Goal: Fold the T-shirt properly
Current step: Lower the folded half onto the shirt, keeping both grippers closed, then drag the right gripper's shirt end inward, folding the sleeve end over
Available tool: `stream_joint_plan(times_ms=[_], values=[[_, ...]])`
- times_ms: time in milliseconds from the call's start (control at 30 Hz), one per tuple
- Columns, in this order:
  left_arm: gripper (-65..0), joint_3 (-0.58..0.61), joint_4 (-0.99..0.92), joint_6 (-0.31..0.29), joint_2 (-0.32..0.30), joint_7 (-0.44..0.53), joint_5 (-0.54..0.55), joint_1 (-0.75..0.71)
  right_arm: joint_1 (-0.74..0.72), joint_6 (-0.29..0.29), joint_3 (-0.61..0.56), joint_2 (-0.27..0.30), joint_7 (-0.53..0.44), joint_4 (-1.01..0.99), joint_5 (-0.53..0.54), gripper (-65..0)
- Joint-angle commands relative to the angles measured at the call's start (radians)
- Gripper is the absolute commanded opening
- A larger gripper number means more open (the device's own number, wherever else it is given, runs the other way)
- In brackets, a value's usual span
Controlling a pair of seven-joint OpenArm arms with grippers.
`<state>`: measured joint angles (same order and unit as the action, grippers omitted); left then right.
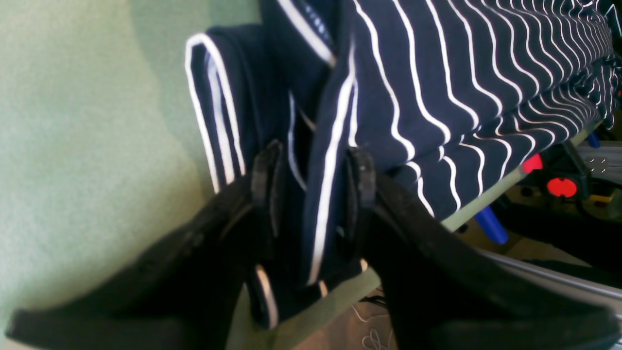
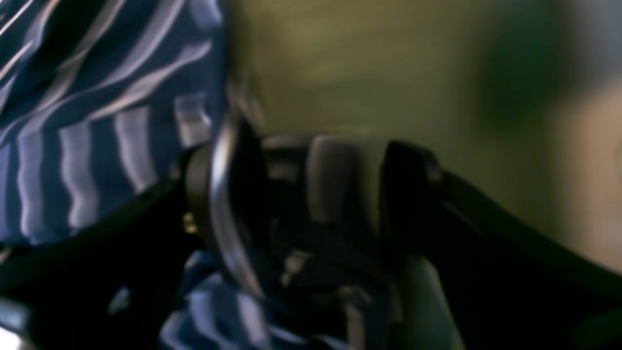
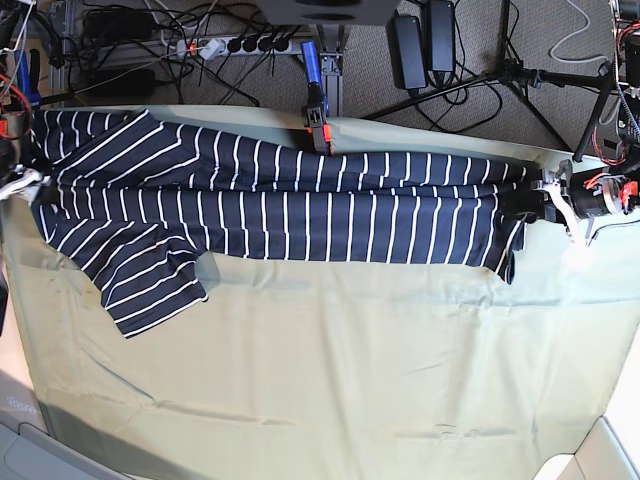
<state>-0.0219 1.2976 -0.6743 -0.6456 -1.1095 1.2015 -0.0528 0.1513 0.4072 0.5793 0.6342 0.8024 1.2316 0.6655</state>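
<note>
The T-shirt (image 3: 300, 210), dark navy with thin white stripes, lies as a long band across the far part of the table, with one sleeve (image 3: 150, 285) spread toward the front left. My left gripper (image 1: 313, 180) is at the shirt's right end (image 3: 535, 195). Its fingers (image 1: 362, 175) stand apart, and a loose hem of the T-shirt (image 1: 437, 73) runs between them. My right gripper (image 2: 316, 194) is at the left end (image 3: 22, 185), blurred. Its jaws are wide apart, with striped fabric (image 2: 73, 121) beside and below them.
A pale green cloth (image 3: 330, 360) covers the table. A clamp with a blue handle (image 3: 316, 110) sits on the far edge, right behind the shirt. Its red-and-black end (image 1: 559, 184) shows past the table edge. Cables, a power strip and stand legs (image 3: 500, 75) lie beyond.
</note>
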Motion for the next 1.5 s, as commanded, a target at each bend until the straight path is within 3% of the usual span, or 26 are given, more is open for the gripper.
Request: stream_joint_plan(times_ms=[0, 167, 400, 700, 933, 1100, 1200, 1467], values=[[-42.1, -0.012, 0.013, -0.024, -0.022, 0.013, 0.003, 0.011, -0.018, 0.051, 0.032, 0.039, -0.021, 0.011, 0.009, -20.5], [-42.1, -0.012, 0.013, -0.024, -0.022, 0.013, 0.01, 0.011, -0.071, 0.053, 0.045, 0.069, -0.011, 0.011, 0.016, -20.5], [-42.1, -0.012, 0.013, -0.024, -0.022, 0.013, 0.011, 0.011, -0.172, 0.053, 0.009, 0.061, -0.006, 0.011, 0.048, -20.6], [-42.1, -0.012, 0.013, -0.024, -0.022, 0.01, 0.01, 0.01, -0.336, 0.053, -0.208, 0.048, -0.044, 0.005, -0.026, -20.5], [-42.1, -0.012, 0.013, -0.024, -0.022, 0.009, 0.01, 0.01, -0.471, 0.053, -0.372, -0.051, -0.132, -0.125, -0.169, -20.5], [-42.1, -0.012, 0.013, -0.024, -0.022, 0.009, 0.009, 0.008, -0.549, 0.053, -0.455, -0.112, -0.221, -0.263, -0.192, -20.5], [-42.1, -0.012, 0.013, -0.024, -0.022, 0.009, 0.01, 0.002, -0.572, 0.053, -0.475, -0.137, -0.23, -0.289, -0.233, -20.6], [-42.1, -0.012, 0.013, -0.024, -0.022, 0.013, 0.01, 0.0, -0.575, 0.053, -0.478, -0.18, -0.228, -0.288, -0.22, -21.0]])
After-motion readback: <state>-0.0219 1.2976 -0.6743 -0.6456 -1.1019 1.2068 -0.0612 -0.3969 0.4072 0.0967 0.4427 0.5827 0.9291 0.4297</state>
